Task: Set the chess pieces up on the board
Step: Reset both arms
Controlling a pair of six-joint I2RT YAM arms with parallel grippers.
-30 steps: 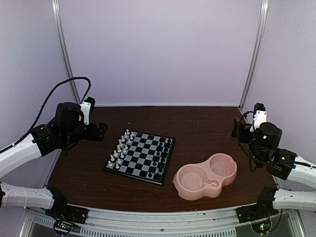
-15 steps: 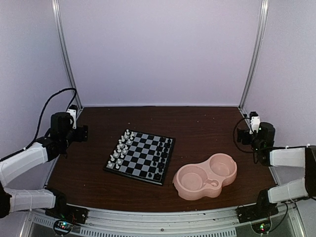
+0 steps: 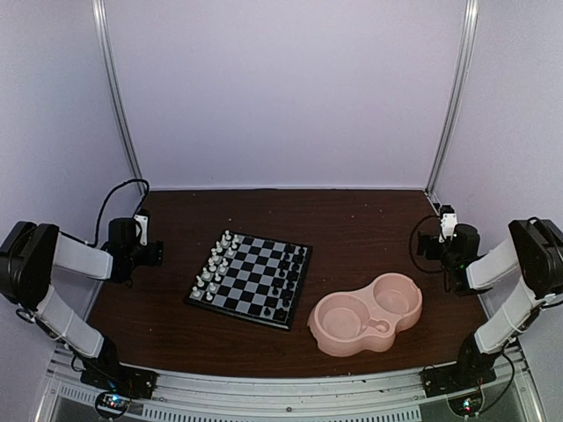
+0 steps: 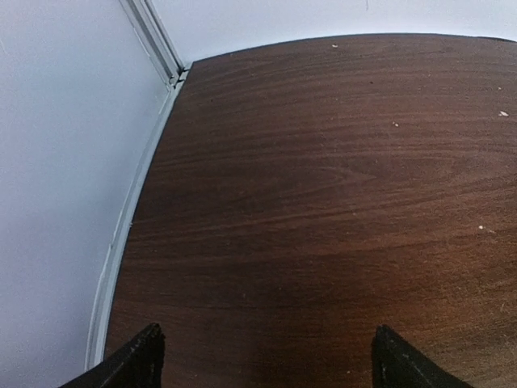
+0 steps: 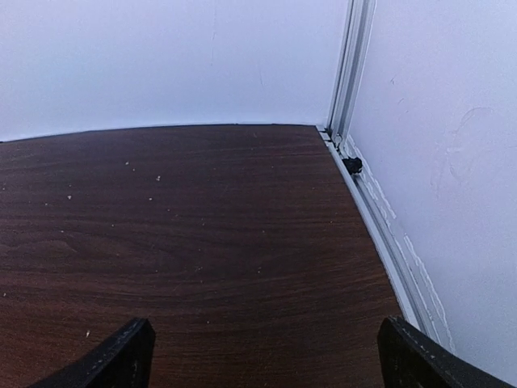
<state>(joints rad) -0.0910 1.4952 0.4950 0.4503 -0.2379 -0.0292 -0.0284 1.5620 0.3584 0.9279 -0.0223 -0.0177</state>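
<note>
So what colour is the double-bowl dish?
The dish is pale pink all over; the top external view shows it best.

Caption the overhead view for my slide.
Chess pieces line two edges of the board, pink dish beside it, both arms out wide.

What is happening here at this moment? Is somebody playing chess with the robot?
No game is being played. Neither arm is handling anything: the left gripper and the right gripper are both open and hold nothing, each low over bare table near its own side wall. The white chess pieces and black chess pieces stand in rows on opposite edges of the board, so the setup looks finished, though they are too small to check one by one. The pink double-bowl dish looks empty.
</note>
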